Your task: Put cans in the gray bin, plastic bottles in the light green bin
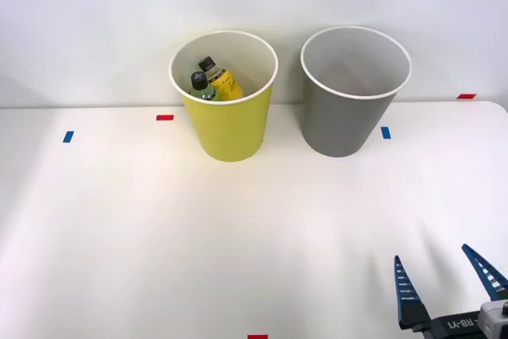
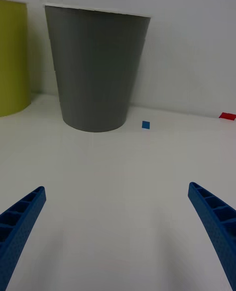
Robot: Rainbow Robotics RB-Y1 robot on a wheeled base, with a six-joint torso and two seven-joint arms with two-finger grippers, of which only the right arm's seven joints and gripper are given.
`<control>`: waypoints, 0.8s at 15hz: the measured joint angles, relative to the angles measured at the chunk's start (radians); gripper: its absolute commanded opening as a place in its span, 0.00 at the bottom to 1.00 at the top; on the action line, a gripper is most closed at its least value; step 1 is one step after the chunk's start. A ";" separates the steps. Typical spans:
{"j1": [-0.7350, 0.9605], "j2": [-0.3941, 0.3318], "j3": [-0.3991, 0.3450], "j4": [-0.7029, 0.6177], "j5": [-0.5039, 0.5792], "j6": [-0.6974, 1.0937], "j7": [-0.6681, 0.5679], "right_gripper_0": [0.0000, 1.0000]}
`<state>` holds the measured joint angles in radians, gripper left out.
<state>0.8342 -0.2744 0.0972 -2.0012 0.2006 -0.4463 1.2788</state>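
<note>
At the far edge of the table, against the wall, the light green bin and the gray bin stood side by side, near each other but not touching. Both plastic bottles were already inside the light green bin, the yellow one leaning beside the green one, black caps up. That half of the job looked done to me. From the front view the gray bin's pale inside showed no can, though its bottom was hidden from me, and I saw no can on the table either. So I judged that nothing was left within sight to sort. My gripper hung low over the near right part of the table, well apart from the bins, fingers spread wide and holding nothing.
</note>
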 measured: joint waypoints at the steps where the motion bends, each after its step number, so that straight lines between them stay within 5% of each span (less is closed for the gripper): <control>1: -0.002 0.022 -0.004 0.014 0.026 -0.020 -0.039 1.00; 7: -0.044 0.071 -0.015 0.192 0.052 -0.288 -0.057 1.00; 12: -0.021 0.056 -0.061 0.226 0.181 -0.408 -0.020 1.00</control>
<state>0.8130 -0.2187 0.0361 -1.7750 0.3820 -0.8540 1.2586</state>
